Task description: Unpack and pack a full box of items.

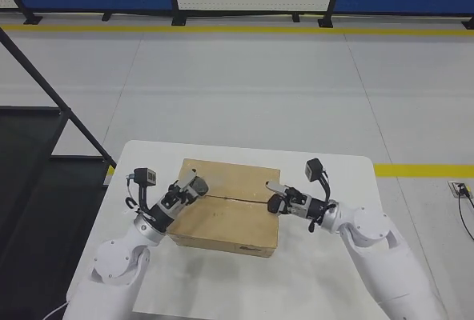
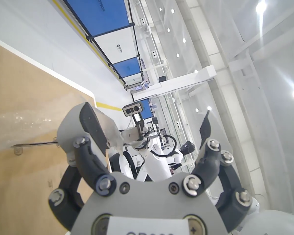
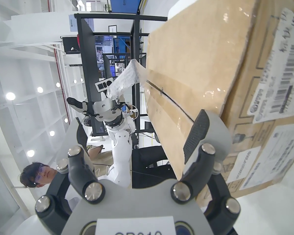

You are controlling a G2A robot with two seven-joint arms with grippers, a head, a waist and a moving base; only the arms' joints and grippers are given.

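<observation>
Right gripper [image 3: 140, 121] gapes, holding nothing, one finger [image 3: 198, 133] at the box [image 3: 186, 62] edge by the seam; its wrist view alone shows the labelled side. Across the box, the left gripper [image 2: 147, 111] is spread too, clear tape [image 2: 111, 128] clinging to one finger. Bare table [image 1: 317, 260] lies around both.

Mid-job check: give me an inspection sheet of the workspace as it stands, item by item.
Surface: white table, carrying the box.
Job's things: cardboard box, flaps closed, centre seam visible; clear tape strip lifted off the seam's end toward the left gripper.
Clutter: nothing seen.
Grippers: left gripper open at one end of the box, tape apparently stuck to one finger; right gripper open at the seam's opposite end.
Cables: black cable on the floor, from a floor socket.
Surroundings: black frame, yellow floor line.
</observation>
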